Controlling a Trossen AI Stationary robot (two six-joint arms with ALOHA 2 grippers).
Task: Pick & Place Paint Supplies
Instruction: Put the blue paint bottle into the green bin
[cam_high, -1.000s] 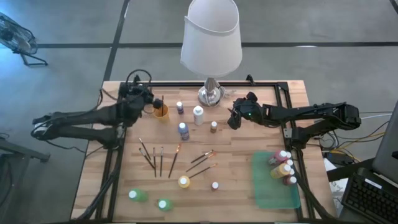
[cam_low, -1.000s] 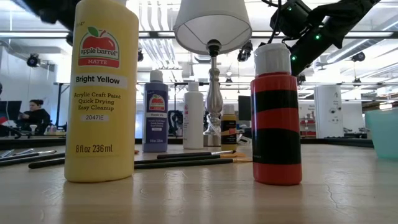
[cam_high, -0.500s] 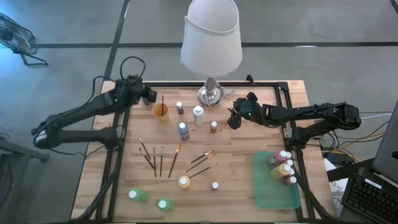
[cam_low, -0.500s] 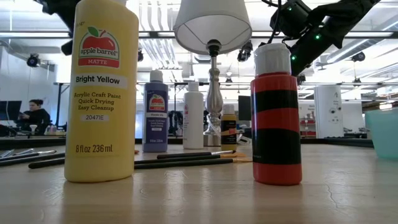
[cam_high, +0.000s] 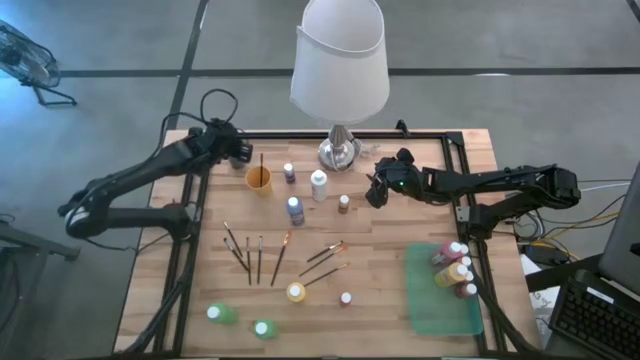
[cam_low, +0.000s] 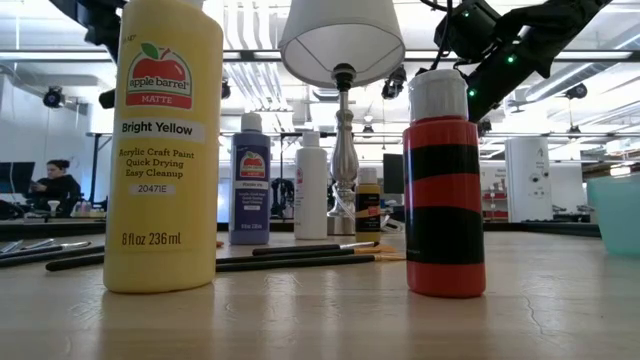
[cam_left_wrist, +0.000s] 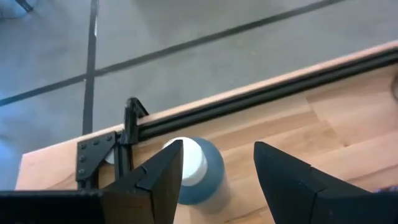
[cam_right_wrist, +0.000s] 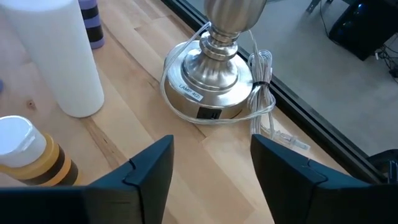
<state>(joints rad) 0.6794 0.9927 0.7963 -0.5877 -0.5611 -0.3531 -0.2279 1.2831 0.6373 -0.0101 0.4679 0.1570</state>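
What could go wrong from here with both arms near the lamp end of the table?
The right pincer hangs open beside the lamp base, where a loose cord loops. A careless move could snag it and rock the lamp. The left pincer is open over a blue bottle close to the table's back rail, so a clumsy touch might topple it.
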